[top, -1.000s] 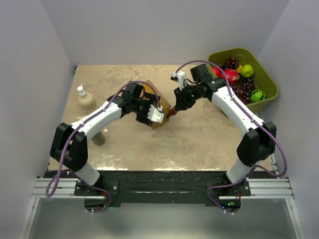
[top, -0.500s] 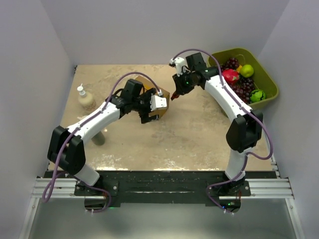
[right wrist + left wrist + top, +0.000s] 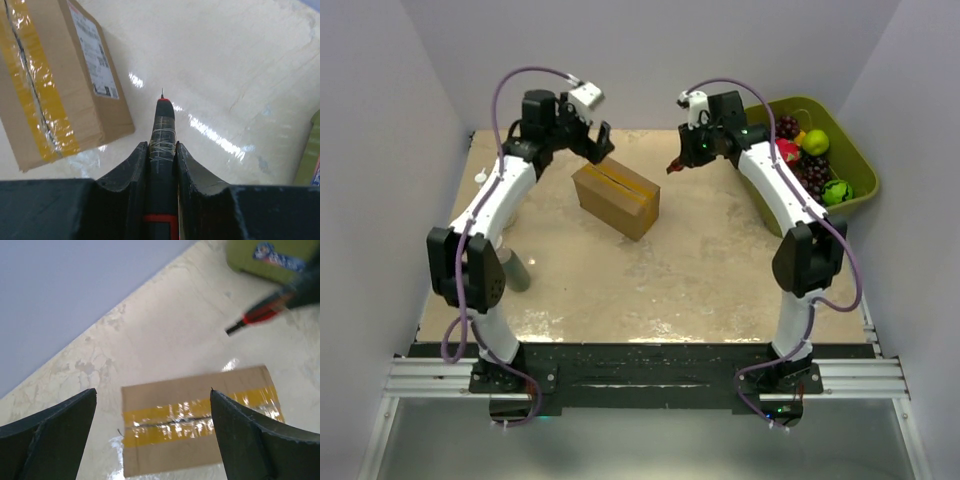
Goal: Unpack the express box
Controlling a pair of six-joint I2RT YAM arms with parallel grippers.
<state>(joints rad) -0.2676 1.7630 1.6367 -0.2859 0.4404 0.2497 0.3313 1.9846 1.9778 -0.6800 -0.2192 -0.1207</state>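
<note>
**Both arms pull back from the box, tape seam looks slit**

The left tool (image 3: 595, 147) is spread wide and holds nothing. In its wrist view the two dark fingers sit at either edge with bare space between them. It has lifted off the carton it was pressed against a second ago and now hangs at about 11 o'clock from it, up near the back wall. The right tool (image 3: 161, 145) is clamped on a slim black cutter with a red band and a fine point (image 3: 162, 120). It too has drawn away, to about 2 o'clock from the carton, with its tip clear of the cardboard.

The large brown cardboard express box (image 3: 616, 198) lies flat and unheld on the beige stone-patterned worktop (image 3: 700, 260), a little toward 11 o'clock from the middle. A dark, ragged line runs down its yellowish tape strip (image 3: 200, 417), so the cut looks done. The flaps are still closed, and the white printed label (image 3: 92, 55) faces the right arm. The likely next step is opening the flaps. An olive-green plastic bin of fruit (image 3: 855, 152) sits at 2 o'clock on the worktop.
</note>
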